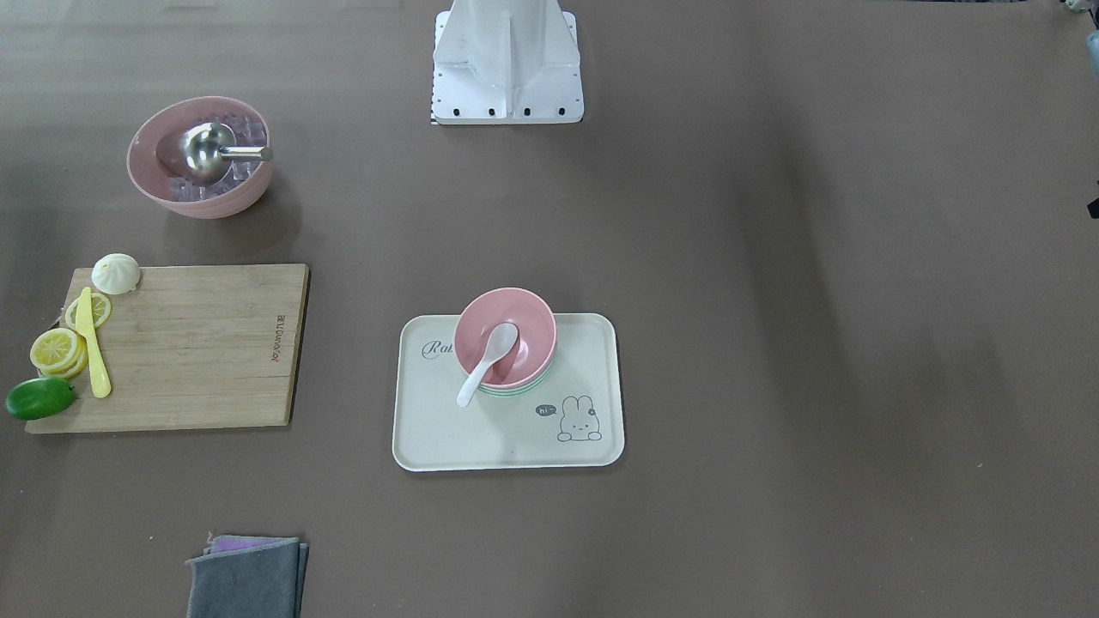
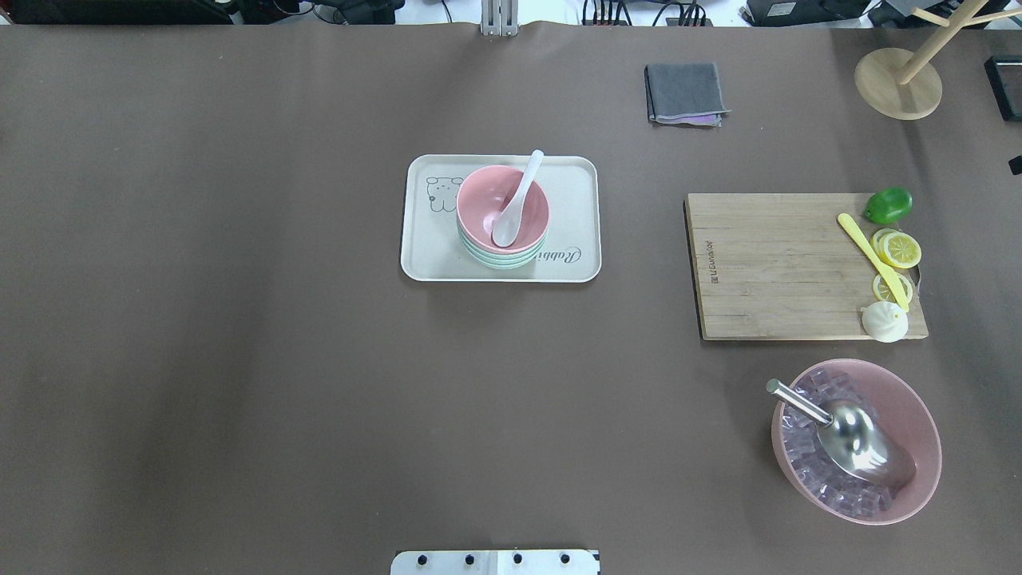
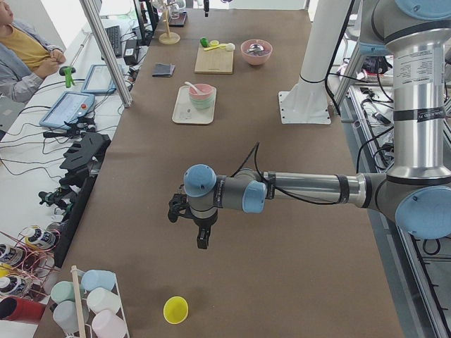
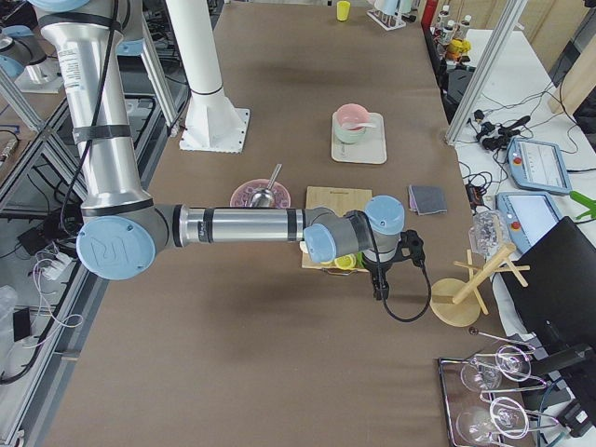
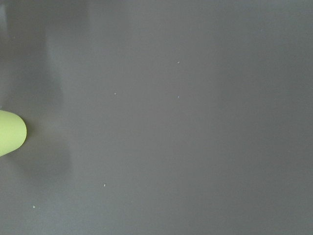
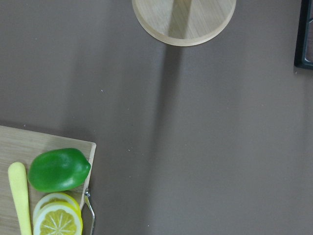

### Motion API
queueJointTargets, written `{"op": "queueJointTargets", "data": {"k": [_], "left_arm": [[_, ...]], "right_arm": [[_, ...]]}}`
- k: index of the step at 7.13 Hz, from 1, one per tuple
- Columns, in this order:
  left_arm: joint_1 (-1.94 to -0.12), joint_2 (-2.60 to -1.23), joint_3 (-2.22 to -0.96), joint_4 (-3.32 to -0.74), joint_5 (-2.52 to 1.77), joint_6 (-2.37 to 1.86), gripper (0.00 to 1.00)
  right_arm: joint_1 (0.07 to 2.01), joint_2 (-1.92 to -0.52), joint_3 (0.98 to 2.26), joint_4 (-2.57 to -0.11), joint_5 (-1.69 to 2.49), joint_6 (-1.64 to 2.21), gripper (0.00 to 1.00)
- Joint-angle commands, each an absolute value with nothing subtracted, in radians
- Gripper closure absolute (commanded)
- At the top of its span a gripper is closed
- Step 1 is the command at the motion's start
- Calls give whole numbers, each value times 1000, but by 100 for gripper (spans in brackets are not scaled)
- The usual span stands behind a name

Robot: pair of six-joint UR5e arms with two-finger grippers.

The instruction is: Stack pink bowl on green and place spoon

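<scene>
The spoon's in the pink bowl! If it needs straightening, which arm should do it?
Probably the right. The spoon handle leans toward the robot's right, over the pink bowl rim. The left hand and right hand both hang far off to either side.

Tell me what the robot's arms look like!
Both the left arm and right arm are shiny silver tubes with grey joints and round light-blue caps. The left gripper and right gripper are small and black. Thin black cables loop by the wrists, and the right arm's big cap carries a logo.

Green bowl mostly under pink bowl
</scene>
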State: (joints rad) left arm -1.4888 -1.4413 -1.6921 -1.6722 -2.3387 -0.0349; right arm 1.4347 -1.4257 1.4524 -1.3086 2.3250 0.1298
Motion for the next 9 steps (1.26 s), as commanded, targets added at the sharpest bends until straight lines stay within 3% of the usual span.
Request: {"op": "queueJointTargets", "data": {"k": [1,9], "left_arm": [[-1509,-1425,-1687,-1675,-2341,-32,2],[-1509,-1445,-1687,-1678,-2349,-80,2]], "right_arm": [[1460,-1425,1463,-1340,2332,126,0],[1463,-1424,1468,-1348,2319,127,0]]}}
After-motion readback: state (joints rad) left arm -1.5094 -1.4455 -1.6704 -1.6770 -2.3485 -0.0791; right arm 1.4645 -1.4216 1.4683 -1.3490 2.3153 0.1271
